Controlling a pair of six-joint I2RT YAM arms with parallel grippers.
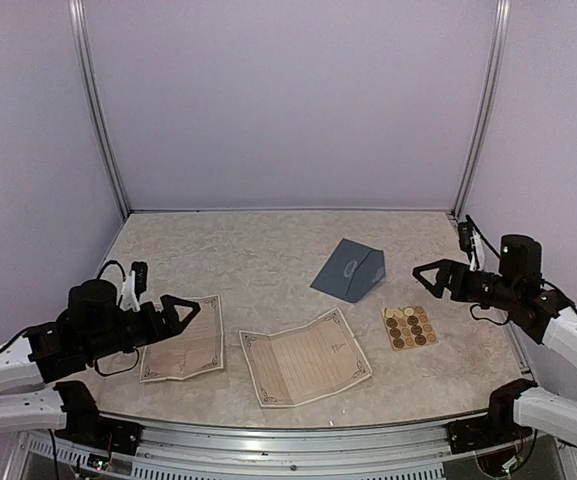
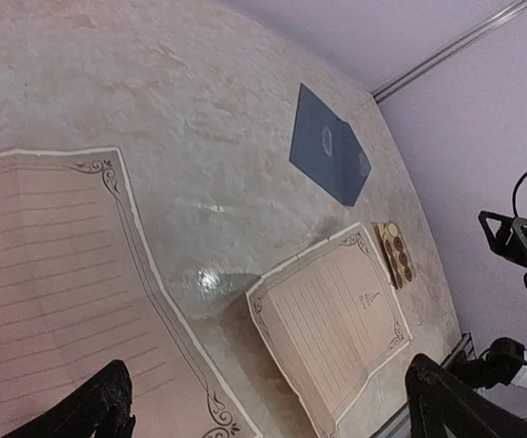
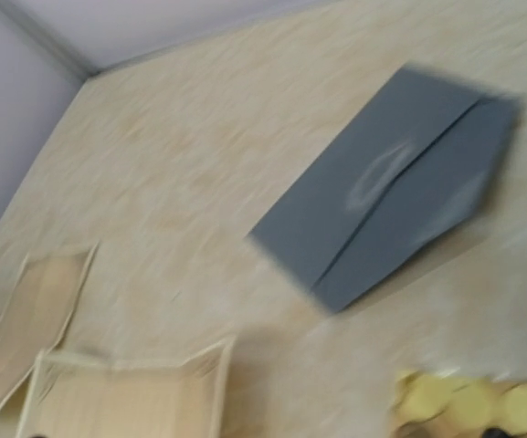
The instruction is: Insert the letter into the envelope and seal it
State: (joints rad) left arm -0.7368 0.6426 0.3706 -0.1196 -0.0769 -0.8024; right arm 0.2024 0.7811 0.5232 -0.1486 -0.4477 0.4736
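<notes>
The envelope point(image 1: 349, 270) is lying flat on the bench point(image 1: 258, 250), slate-blue, with nothing touching it. Its triangular flap is showing folded out on the side facing the right arm; whether the flap is lying flat or lifting a little is not clear, as the right wrist view is blurring.

The right fingers point(image 1: 438, 275) are hovering just beside the envelope, on its flap side and above the bench. They are standing spread apart and holding nothing.

The sticker sheet point(image 1: 409, 327) is resting near the envelope, on its side toward the arm bases, apart from it. It is showing rows of pale and brown round stickers.

The nearer letter sheet point(image 1: 305, 357) is lying on the bench further toward the arm bases than the envelope, clear of it, with its lined face up. A crease down its middle is keeping it from sitting fully flat.

The farther letter sheet point(image 1: 183, 340) is lying well apart from the envelope, beyond the nearer sheet, also lined face up.

The left fingers point(image 2: 89, 411) are hanging over that farther sheet, well away from the envelope. They are standing wide apart with nothing between them, and the wrist view is looking out between them across both sheets to the envelope.
</notes>
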